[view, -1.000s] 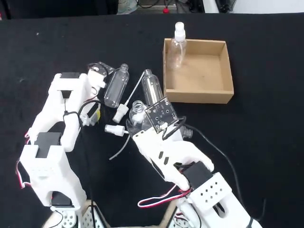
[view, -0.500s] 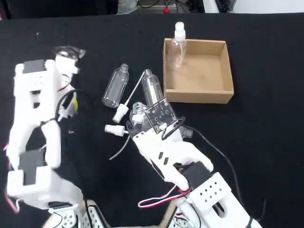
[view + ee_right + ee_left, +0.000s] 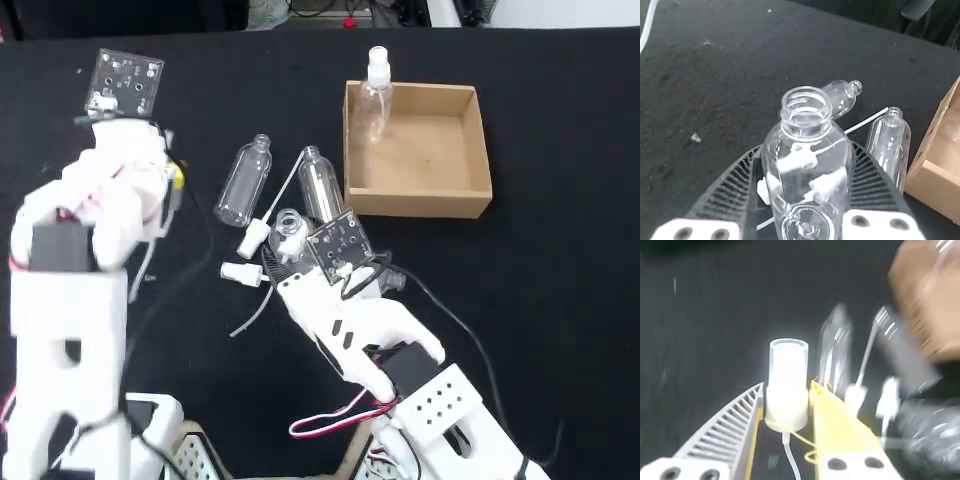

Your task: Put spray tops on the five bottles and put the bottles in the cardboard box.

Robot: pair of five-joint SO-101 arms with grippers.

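Left wrist view: left gripper [image 3: 786, 385] just lifted up, spray top [image 3: 787, 395] pinched between its jaws. Right gripper [image 3: 806, 149] clamps an open bottle [image 3: 807, 135], so capping's probably next.

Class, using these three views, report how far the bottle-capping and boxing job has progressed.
Done: one capped bottle stands in the cardboard box. In hand: the right end effector grips an open bottle, the left end effector a spray top, not yet joined. Left: three uncapped bottles and three loose spray tops lie on the table, outside the box.
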